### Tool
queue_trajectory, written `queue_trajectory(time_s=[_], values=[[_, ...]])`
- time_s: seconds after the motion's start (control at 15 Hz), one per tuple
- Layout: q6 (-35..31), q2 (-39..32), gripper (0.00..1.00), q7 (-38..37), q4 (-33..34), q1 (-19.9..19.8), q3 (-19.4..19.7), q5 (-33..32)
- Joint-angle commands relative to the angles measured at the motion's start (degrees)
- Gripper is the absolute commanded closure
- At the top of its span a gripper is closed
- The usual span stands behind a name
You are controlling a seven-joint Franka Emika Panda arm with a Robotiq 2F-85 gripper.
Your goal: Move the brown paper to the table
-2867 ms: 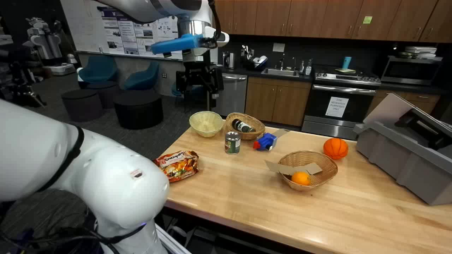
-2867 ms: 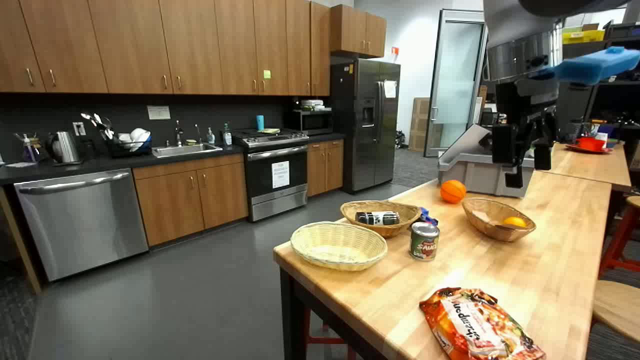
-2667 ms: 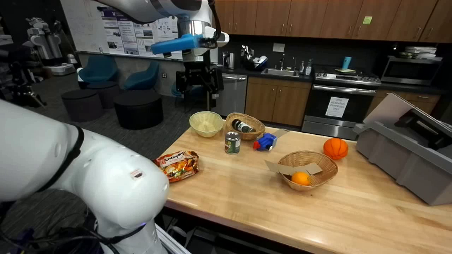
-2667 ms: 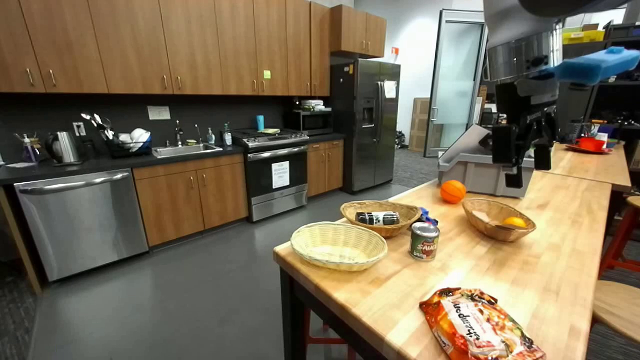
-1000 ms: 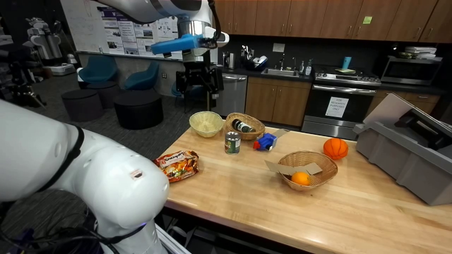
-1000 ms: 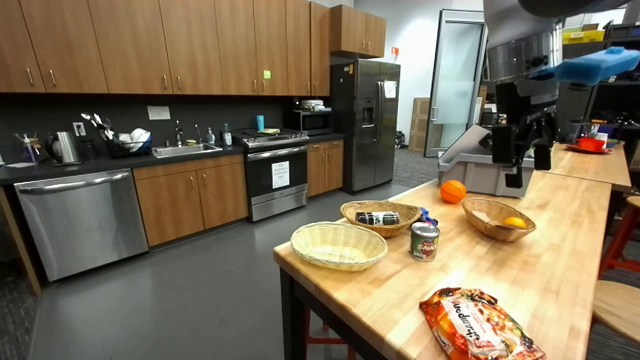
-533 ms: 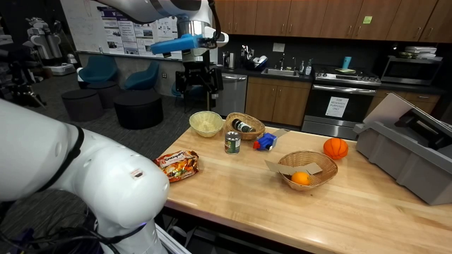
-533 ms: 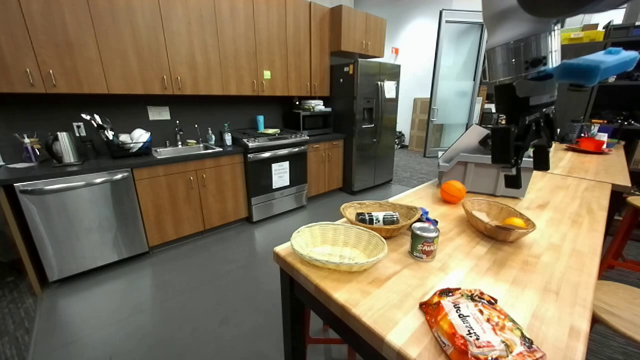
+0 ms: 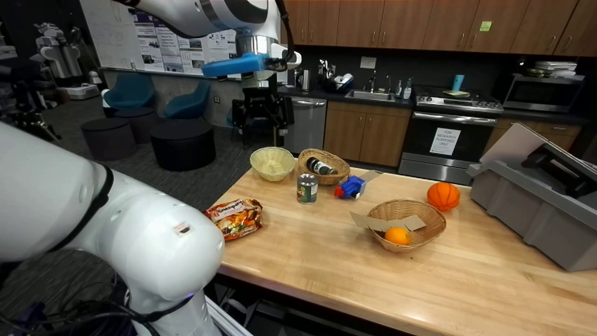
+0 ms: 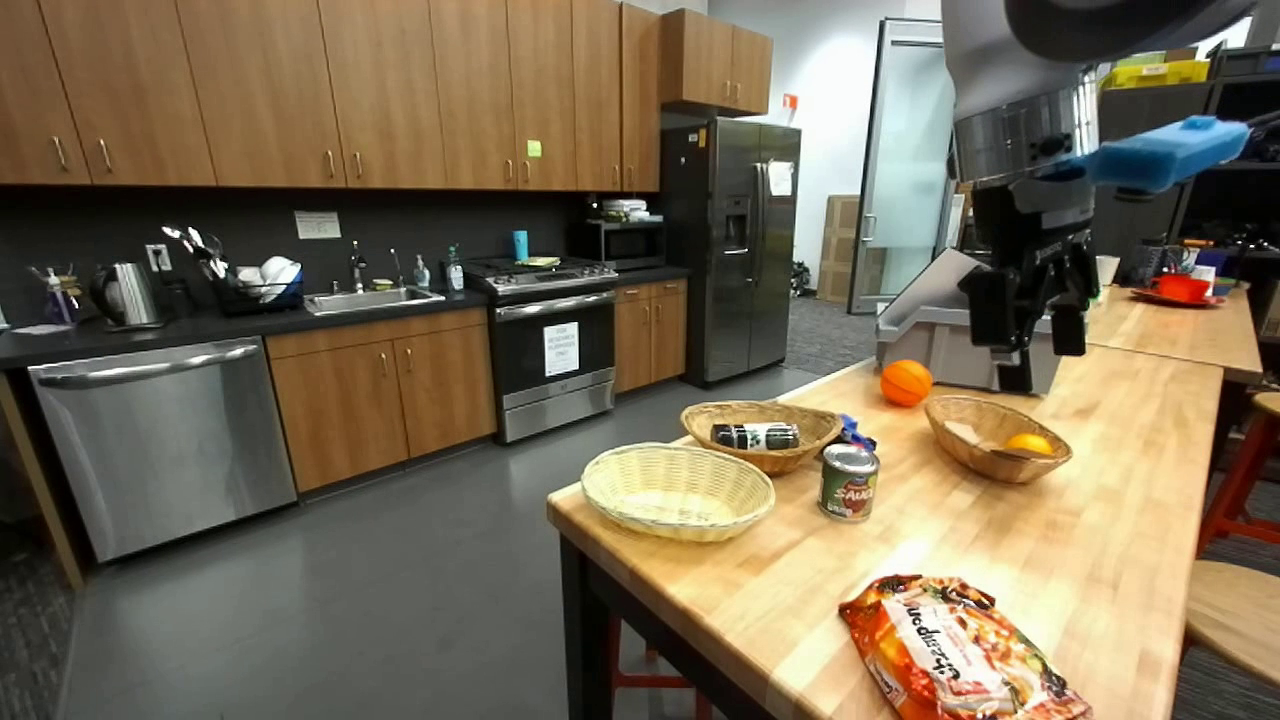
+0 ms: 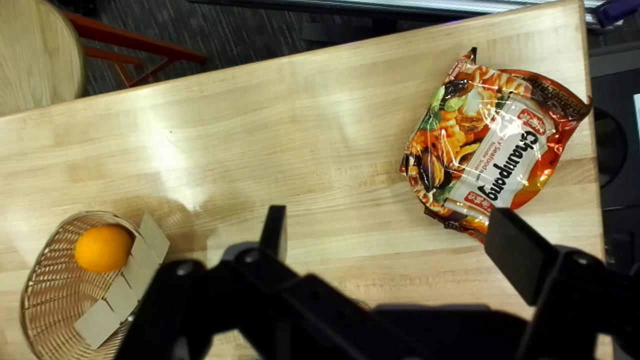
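Brown paper, creased into panels, is seen lodged in a wicker basket beside an orange, with 1 end jutting out over the rim; the basket is set on a light wood table. High above the table, well apart from the paper, the gripper is suspended with its 2 jaws spread wide and pointed down. A shiny noodle bag is laid printed side up near the table's edge. In both exterior views, an upright can is seen near a brown basket, in which a dark bottle is laid on its side. A pale basket is placed just beside the brown basket, and a blue and red toy is shown nearby. An orange ball is set near a gray bin.
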State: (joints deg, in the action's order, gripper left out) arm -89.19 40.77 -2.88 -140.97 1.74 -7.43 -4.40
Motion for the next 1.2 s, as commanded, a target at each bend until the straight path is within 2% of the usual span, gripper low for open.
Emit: queue_trajectory(time_s=[0.0, 0.6, 1.13], values=[[-1.34, -0.12, 0.00, -1.16, -1.83, 0.33, 1.60, 0.23], [-4.54, -0.02, 0.00, -2.20, -8.29, -1.97, 5.65, 0.60], [-8.06, -2.11, 0.00, -2.27, -6.73, -5.68, 7.32, -2.22]])
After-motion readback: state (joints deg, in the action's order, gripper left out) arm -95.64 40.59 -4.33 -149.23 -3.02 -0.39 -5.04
